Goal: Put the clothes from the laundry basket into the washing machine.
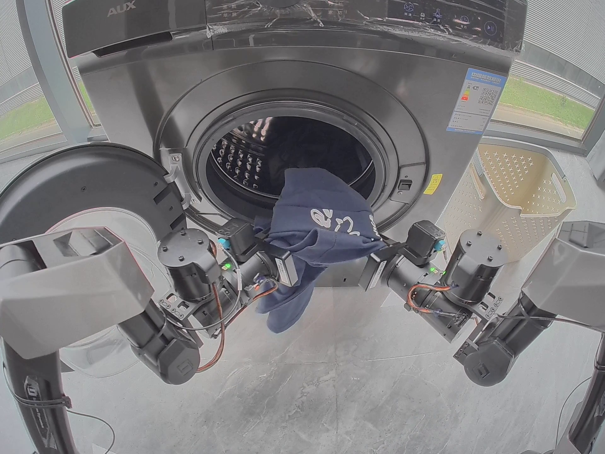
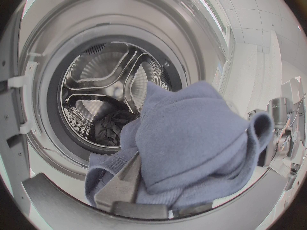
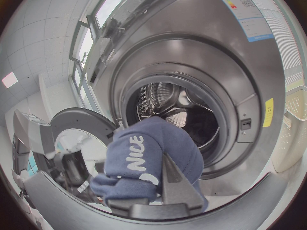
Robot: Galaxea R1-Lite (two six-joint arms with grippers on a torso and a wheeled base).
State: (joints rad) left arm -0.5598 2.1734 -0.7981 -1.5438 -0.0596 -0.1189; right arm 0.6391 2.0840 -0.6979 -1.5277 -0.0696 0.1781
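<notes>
Left pincer (image 1: 282,266) and right pincer (image 1: 376,261) both clench a navy sweatshirt (image 1: 321,212), bunched at the lower rim of the washing machine (image 1: 189,96) mouth, sleeve dangling; the laundry basket (image 1: 523,190) stands by its right corner.

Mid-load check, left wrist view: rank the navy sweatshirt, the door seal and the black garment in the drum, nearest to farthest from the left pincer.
From the left pincer:
1. navy sweatshirt: clamped in it, in front of the door.
2. door seal: dark ring beyond the sweatshirt.
3. black garment: low inside the drum, deepest.
</notes>
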